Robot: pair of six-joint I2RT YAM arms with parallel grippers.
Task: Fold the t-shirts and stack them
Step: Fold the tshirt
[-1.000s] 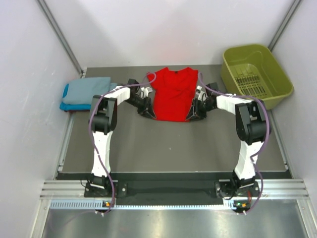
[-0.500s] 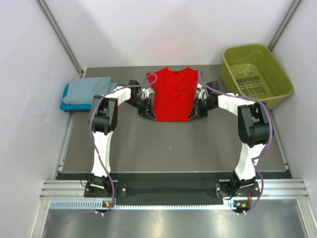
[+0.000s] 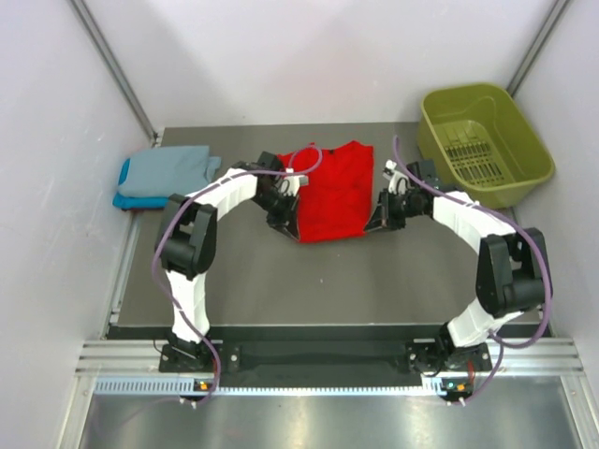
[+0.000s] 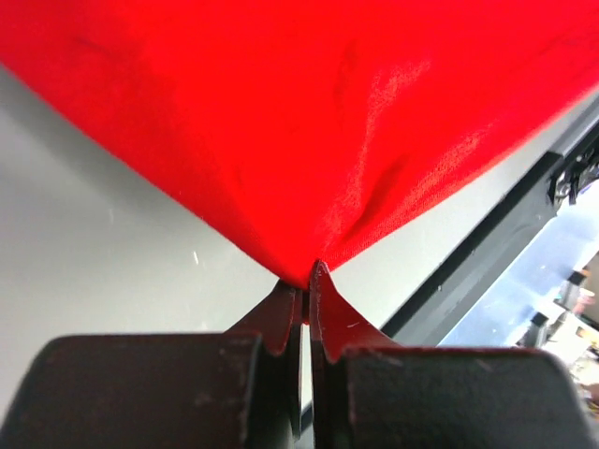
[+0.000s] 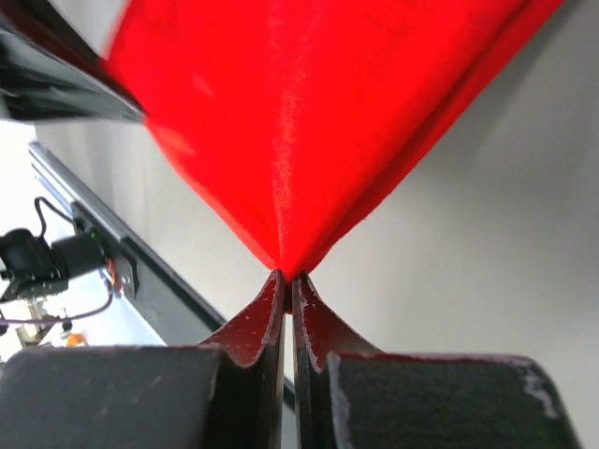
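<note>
Two grip points on the red t-shirt (image 3: 329,192), one at each side.

Left fingers (image 4: 279,316): pressed together on a pinch of red cloth, tips nearly meeting. Fabric fanned up and outward from the pinch, filling most of the left wrist view, with grey bench surface below it.

Right fingers (image 5: 258,318): clamped likewise on a peak of the same cloth, tips almost touching. Two creases spread from the clamped point.

Position of the red t-shirt, top view: far middle of the bench (image 3: 328,281), between the two arms. Partly folded into a rough rectangle, set slightly askew. Left fingers at its left edge, toward the near corner. Right fingers just beside its near right corner. Whether the body of the cloth is lifted off the bench: cannot tell from above.

Other t-shirts: grey-blue t-shirt (image 3: 168,168) folded and laid on top of a turquoise t-shirt (image 3: 123,195), at the far left of the bench, well apart from the red one.

Olive-green basket (image 3: 435,140): at the far right corner, open side up, near the right arm and touching neither arm.
</note>
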